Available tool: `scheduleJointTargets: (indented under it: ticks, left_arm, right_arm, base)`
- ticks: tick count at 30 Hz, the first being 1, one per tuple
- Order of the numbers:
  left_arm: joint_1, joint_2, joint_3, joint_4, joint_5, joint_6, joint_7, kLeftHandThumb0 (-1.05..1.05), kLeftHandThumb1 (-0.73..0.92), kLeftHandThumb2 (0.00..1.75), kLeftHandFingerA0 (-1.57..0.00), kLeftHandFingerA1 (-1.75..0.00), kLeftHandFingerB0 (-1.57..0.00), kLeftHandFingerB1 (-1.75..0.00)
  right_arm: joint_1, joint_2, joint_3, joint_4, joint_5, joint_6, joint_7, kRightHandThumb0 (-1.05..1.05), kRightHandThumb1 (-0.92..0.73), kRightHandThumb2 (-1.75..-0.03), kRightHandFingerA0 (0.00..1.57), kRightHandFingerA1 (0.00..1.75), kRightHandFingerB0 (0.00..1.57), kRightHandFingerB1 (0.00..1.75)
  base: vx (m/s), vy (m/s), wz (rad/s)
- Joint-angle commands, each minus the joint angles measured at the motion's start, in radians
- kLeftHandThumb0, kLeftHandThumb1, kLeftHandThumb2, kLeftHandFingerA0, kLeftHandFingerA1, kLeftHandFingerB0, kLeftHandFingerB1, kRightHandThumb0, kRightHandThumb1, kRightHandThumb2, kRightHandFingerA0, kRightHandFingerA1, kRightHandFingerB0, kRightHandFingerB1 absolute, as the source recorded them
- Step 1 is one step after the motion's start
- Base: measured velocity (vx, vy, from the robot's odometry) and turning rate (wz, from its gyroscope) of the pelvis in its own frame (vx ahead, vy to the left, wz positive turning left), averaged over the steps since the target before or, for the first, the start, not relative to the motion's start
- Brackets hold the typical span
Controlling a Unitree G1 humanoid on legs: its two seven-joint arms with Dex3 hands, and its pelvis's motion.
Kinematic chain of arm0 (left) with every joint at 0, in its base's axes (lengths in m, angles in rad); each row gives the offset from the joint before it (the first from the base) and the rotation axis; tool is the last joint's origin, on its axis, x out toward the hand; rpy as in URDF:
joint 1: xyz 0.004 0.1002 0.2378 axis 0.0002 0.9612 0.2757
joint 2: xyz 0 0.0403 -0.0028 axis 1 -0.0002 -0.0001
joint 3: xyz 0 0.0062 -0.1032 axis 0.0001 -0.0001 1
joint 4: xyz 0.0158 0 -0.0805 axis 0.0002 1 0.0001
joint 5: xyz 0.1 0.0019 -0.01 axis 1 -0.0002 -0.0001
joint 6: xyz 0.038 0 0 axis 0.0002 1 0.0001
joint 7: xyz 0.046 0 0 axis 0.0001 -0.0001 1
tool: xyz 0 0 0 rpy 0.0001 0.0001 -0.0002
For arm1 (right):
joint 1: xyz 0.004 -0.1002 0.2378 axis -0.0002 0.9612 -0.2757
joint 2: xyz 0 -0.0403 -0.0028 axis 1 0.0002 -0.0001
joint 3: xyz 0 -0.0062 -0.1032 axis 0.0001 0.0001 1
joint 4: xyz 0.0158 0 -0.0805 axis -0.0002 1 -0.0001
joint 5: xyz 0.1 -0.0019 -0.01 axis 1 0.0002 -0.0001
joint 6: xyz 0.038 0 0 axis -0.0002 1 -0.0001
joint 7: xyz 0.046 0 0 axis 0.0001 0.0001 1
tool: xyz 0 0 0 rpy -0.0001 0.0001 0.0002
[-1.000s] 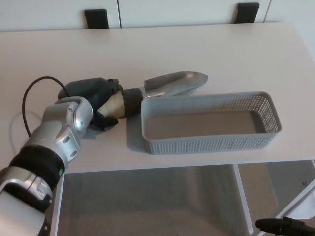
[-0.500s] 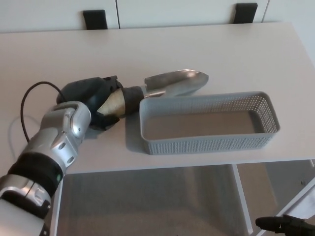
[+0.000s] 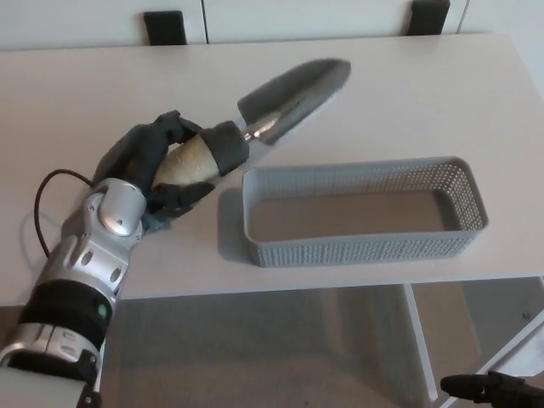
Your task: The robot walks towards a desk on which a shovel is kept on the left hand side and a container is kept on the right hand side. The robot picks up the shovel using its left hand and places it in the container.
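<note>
Our left hand wraps the shovel by its handle, blade raised over the desk just behind the container's left end. We risk clipping the container's near wall if the blade swings across too low.

It looks like an office or a lab room set up for robot trials; a plain white desk with a smooth top and a squared front edge fills most of the view; behind its far edge stand pale cabinet fronts with two black blocks at their foot; under the desk the floor is grey, with a white frame leg by the right corner.
</note>
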Motion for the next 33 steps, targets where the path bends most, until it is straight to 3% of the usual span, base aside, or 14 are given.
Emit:
scheduleJointTargets:
  ticks: [1, 5, 8, 11, 15, 18, 19, 21, 23, 24, 25, 28, 32, 33]
  left_arm:
    - [0.013, -0.045, 0.203, -0.087, -0.273, 0.070, -0.029, -0.30, 0.77, 0.67, -0.95, -1.52, -0.73, -0.96]
    - [0.030, -0.026, 0.159, -0.176, -0.205, 0.048, -0.060, -0.30, 0.80, 0.64, -1.00, -1.50, -0.72, -0.92]
    - [0.063, -0.002, 0.094, -0.288, -0.144, 0.038, -0.081, -0.32, 0.78, 0.67, -0.96, -1.53, -0.67, -1.10]
    - [0.101, 0.014, 0.044, -0.417, -0.116, 0.065, -0.120, -0.32, 0.81, 0.67, -0.96, -1.45, -0.71, -0.63]
    - [0.157, 0.091, -0.070, -0.571, -0.019, 0.028, -0.162, -0.30, 0.82, 0.64, -0.95, -1.26, -0.68, -0.55]
    - [0.192, 0.122, -0.115, -0.664, -0.015, 0.055, -0.204, -0.32, 0.78, 0.66, -0.85, -1.40, -0.72, -0.76]
    - [0.206, 0.137, -0.134, -0.695, -0.009, 0.065, -0.223, -0.29, 0.78, 0.67, -0.82, -1.48, -0.70, -0.95]
    - [0.222, 0.153, -0.159, -0.744, -0.004, 0.105, -0.246, -0.28, 0.80, 0.63, -0.80, -1.56, -0.68, -1.12]
    - [0.233, 0.164, -0.174, -0.777, -0.011, 0.135, -0.264, -0.27, 0.80, 0.63, -0.81, -1.57, -0.69, -1.12]
    - [0.244, 0.174, -0.189, -0.794, -0.016, 0.149, -0.287, -0.27, 0.81, 0.64, -0.94, -1.42, -0.73, -0.96]
    - [0.250, 0.182, -0.199, -0.802, -0.020, 0.153, -0.298, -0.27, 0.79, 0.66, -0.95, -1.40, -0.76, -0.81]
    - [0.254, 0.202, -0.225, -0.787, -0.021, 0.133, -0.300, -0.28, 0.79, 0.65, -0.93, -1.40, -0.75, -0.76]
    - [0.236, 0.215, -0.250, -0.763, -0.005, 0.161, -0.305, -0.27, 0.78, 0.68, -0.83, -1.53, -0.59, -1.22]
    - [0.231, 0.219, -0.255, -0.760, -0.001, 0.175, -0.314, -0.28, 0.81, 0.64, -0.81, -1.50, -0.57, -1.23]
  right_arm:
    - [0.019, -0.014, -0.004, 0.002, -0.002, -0.032, -0.001, -0.28, -0.44, -0.53, 0.79, 0.54, 0.60, 0.48]
    - [0.016, -0.017, -0.006, -0.004, -0.003, -0.024, 0.000, -0.28, -0.44, -0.52, 0.78, 0.54, 0.59, 0.48]
    - [0.011, -0.020, -0.005, 0.000, -0.004, -0.033, 0.006, -0.29, -0.44, -0.52, 0.79, 0.55, 0.60, 0.48]
    - [0.007, -0.025, -0.004, 0.003, -0.007, -0.032, 0.008, -0.28, -0.45, -0.52, 0.77, 0.55, 0.58, 0.48]
    - [0.006, -0.025, -0.002, 0.000, -0.010, -0.020, 0.008, -0.27, -0.45, -0.53, 0.76, 0.55, 0.59, 0.48]
    - [0.004, -0.028, 0.000, 0.006, -0.018, -0.028, 0.007, -0.29, -0.45, -0.53, 0.77, 0.54, 0.59, 0.48]
    - [0.008, -0.028, -0.002, 0.005, -0.016, -0.027, 0.010, -0.29, -0.45, -0.53, 0.77, 0.55, 0.59, 0.48]
    - [0.007, -0.027, -0.001, 0.006, -0.016, -0.024, 0.009, -0.29, -0.45, -0.53, 0.78, 0.55, 0.59, 0.48]
    - [0.007, -0.026, -0.001, 0.008, -0.017, -0.027, 0.009, -0.29, -0.45, -0.52, 0.78, 0.55, 0.59, 0.48]
    - [0.007, -0.026, -0.001, 0.014, -0.016, -0.038, 0.011, -0.29, -0.44, -0.53, 0.78, 0.56, 0.60, 0.49]
    - [0.008, -0.026, -0.001, 0.014, -0.017, -0.041, 0.011, -0.30, -0.44, -0.53, 0.79, 0.55, 0.60, 0.49]
    - [0.011, -0.027, 0.001, 0.015, -0.018, -0.052, 0.013, -0.31, -0.44, -0.53, 0.78, 0.55, 0.59, 0.49]
    - [0.006, -0.026, 0.005, 0.019, -0.020, -0.042, 0.007, -0.29, -0.44, -0.53, 0.78, 0.55, 0.60, 0.48]
    - [0.009, -0.026, 0.006, 0.009, -0.020, -0.030, 0.002, -0.28, -0.45, -0.53, 0.77, 0.54, 0.60, 0.48]
  base:
    - [0.00, 0.000, 0.00]
    - [0.00, 0.000, 0.00]
    - [0.00, 0.000, 0.00]
    - [0.00, 0.000, 0.00]
    - [0.00, 0.000, 0.00]
    - [0.00, 0.000, 0.00]
    - [0.00, 0.000, 0.00]
    - [0.00, 0.000, 0.00]
    - [0.00, 0.000, 0.00]
    - [0.00, 0.000, 0.00]
    - [0.00, 0.000, 0.00]
    - [0.00, 0.000, 0.00]
    - [0.00, 0.000, 0.00]
    - [0.00, 0.000, 0.00]
